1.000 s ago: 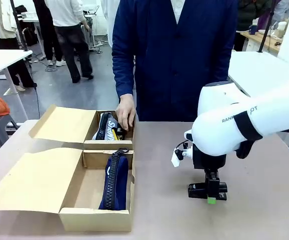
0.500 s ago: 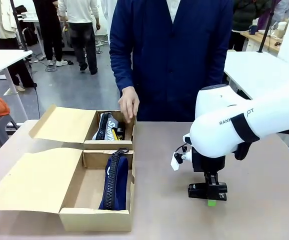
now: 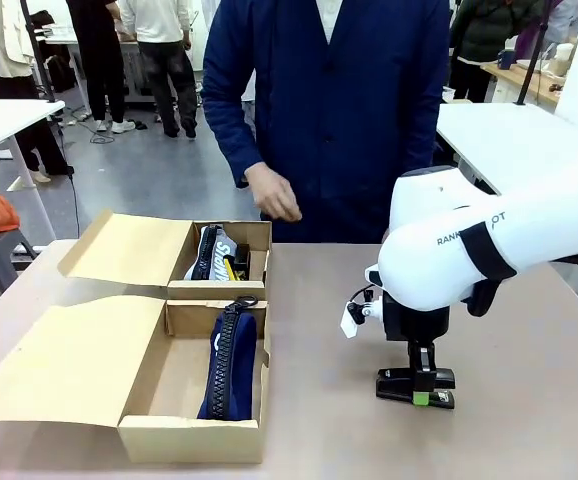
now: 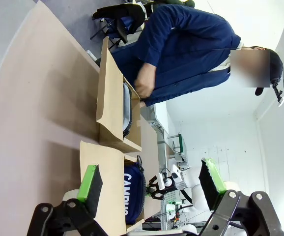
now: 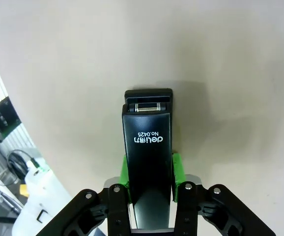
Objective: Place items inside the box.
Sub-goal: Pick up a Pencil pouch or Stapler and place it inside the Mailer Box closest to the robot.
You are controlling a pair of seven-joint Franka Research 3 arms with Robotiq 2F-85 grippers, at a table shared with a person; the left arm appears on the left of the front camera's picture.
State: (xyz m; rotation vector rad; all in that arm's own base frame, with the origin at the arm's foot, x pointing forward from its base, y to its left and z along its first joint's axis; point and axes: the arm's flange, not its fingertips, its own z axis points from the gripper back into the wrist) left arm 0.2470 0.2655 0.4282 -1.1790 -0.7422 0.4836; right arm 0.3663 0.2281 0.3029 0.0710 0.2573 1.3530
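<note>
Right of the box (image 3: 191,438), on the table (image 3: 534,410), a black stapler (image 3: 393,381) with white lettering on top is being pinched by its sides between the green pads of the right gripper (image 3: 422,393). Its middle is being hidden by the claw, and it is possibly being lifted slightly. The left gripper (image 4: 149,183) is being held spread wide.

A tan table (image 3: 319,300) carries an open cardboard box (image 3: 194,440) at its near-left corner, with a second box (image 3: 216,290) touching behind it. A black stapler (image 3: 397,388) lies right of centre.
</note>
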